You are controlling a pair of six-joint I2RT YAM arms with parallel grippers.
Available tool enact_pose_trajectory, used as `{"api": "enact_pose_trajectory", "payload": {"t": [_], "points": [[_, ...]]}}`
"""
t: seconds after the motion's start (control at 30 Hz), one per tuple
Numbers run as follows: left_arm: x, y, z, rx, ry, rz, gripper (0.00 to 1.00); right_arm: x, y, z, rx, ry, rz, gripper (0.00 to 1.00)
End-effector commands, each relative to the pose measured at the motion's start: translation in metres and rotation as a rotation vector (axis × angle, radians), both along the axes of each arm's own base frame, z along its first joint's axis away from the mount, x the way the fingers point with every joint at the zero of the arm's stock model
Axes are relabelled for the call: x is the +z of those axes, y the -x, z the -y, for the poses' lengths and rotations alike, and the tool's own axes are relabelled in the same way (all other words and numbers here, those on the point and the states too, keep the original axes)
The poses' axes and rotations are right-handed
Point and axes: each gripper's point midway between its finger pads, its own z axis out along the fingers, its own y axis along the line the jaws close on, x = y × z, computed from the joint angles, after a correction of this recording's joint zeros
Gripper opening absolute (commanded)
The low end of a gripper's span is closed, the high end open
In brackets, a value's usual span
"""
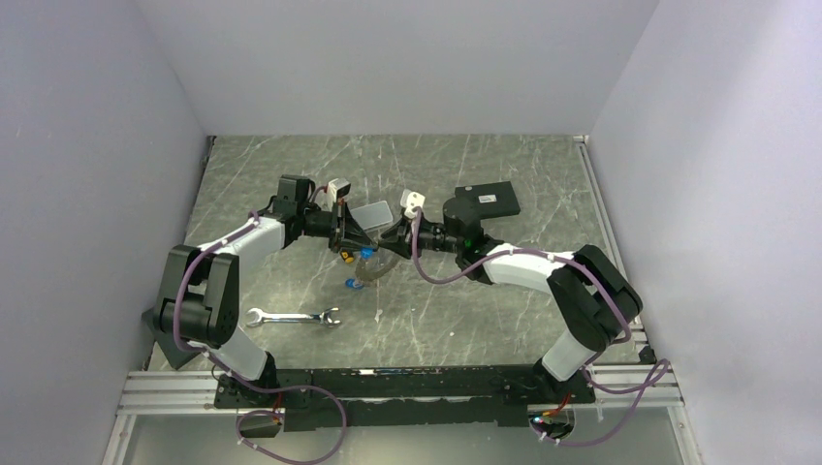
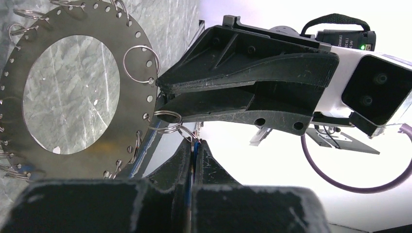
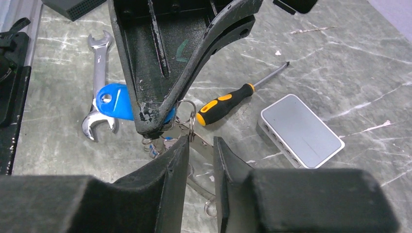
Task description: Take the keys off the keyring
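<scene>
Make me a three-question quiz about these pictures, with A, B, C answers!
1. Where is the wrench? A on the table by the left arm; B in a bucket; C on a chair.
2. What colour is the head of the key? A red; B blue; C green.
3. The left gripper is: A wide open; B shut on the key; C holding a spoon.
Answers: 1 A, it lies flat beside that arm; 2 B, bright blue plastic shows; 3 B, its fingers pinch a blue sliver.
</scene>
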Motion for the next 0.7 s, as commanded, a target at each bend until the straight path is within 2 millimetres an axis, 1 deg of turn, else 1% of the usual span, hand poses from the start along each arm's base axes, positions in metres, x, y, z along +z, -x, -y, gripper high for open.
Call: {"api": "enact_pose_trajectory", "payload": {"t": [0.0, 0.07, 0.13, 0.37, 0.47, 0.57, 0.67], "points": [[0.020, 0.008, 0.000, -0.037, 0.047, 0.043, 0.00, 0.014, 0.004, -0.003, 0.039, -0.043, 0.066, 0.33], [0.019, 0.007, 0.000, -0.036, 0.046, 0.044, 0.00, 0.015, 0.008, -0.004, 0.057, -0.047, 0.069, 0.37], [0.019, 0.007, 0.000, -0.034, 0.043, 0.044, 0.00, 0.016, 0.009, -0.005, 0.066, -0.047, 0.070, 0.38], [0.017, 0.006, 0.000, -0.033, 0.042, 0.041, 0.00, 0.022, -0.002, -0.010, 0.023, -0.046, 0.033, 0.38], [0.017, 0.006, 0.000, -0.032, 0.041, 0.040, 0.00, 0.024, -0.003, -0.011, 0.018, -0.050, 0.025, 0.36], [0.017, 0.006, 0.000, -0.032, 0.041, 0.038, 0.00, 0.025, -0.006, -0.012, 0.004, -0.051, 0.017, 0.30], [0.017, 0.006, 0.000, -0.033, 0.042, 0.037, 0.00, 0.025, -0.003, -0.013, 0.019, -0.050, 0.015, 0.30]]}}
